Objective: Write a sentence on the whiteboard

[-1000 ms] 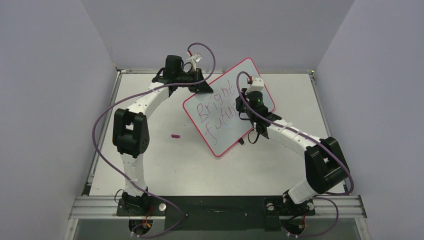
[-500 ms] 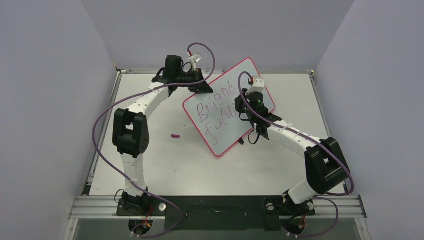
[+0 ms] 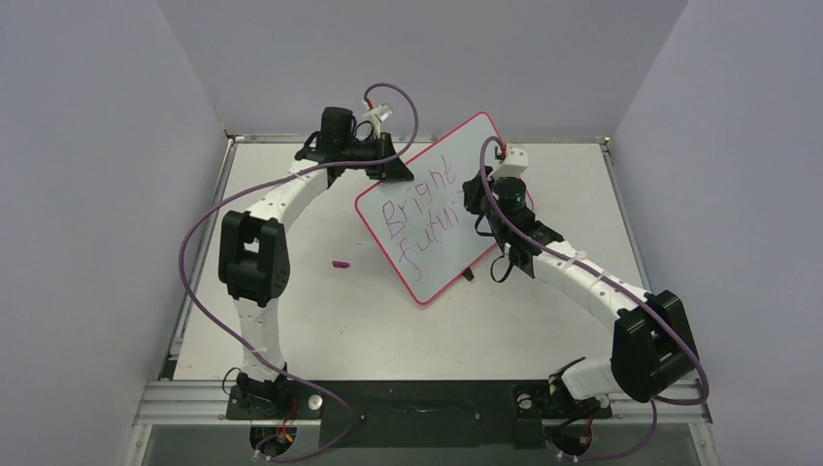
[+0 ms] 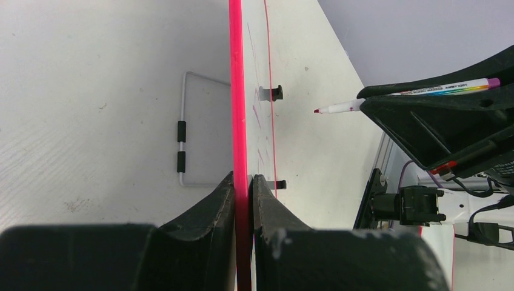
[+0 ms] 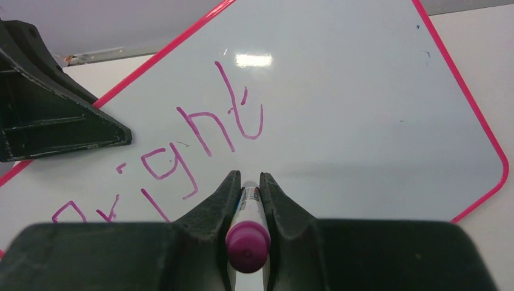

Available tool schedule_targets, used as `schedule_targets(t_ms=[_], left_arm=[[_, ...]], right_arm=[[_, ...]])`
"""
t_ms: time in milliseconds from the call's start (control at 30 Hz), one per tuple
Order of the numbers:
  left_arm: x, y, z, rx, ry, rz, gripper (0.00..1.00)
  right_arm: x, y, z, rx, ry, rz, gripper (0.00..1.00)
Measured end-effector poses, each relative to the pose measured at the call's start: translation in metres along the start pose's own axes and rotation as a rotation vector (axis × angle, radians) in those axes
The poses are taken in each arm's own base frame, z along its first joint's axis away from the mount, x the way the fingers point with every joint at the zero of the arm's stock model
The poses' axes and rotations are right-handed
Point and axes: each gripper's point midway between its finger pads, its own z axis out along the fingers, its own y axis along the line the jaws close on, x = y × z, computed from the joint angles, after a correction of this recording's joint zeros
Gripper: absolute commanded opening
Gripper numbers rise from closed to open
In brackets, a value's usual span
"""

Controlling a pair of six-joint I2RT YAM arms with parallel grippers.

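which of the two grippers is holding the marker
The right gripper: it clamps the magenta-capped marker, while the left gripper pinches the whiteboard by its pink edge.

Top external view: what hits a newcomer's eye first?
The pink-framed whiteboard stands tilted mid-table, with magenta writing reading "Bright Futur". The left hand clamps its upper-left edge. The right hand grips a magenta-capped marker pointed at the board's face.

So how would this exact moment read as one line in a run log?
left gripper: shut on whiteboard edge | right gripper: shut on marker, tip apparently off board | sentence: Bright, Futur visible, rest hidden
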Motion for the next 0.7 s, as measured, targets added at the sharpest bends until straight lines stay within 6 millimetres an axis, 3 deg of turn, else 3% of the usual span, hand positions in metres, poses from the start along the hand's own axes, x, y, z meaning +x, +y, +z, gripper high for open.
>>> schedule_targets(t_ms=[333,700], left_arm=[[0.0,0.0,0.0,0.0,0.0,0.0,0.0],[0.0,0.0,0.0,0.001,0.0,0.0,0.0]], right_arm=[[0.02,-0.027,0.0,0.062,0.043,-0.022,0.0],[0.049,-0.037,0.016,0.084,0.11,-0.033,0.0]])
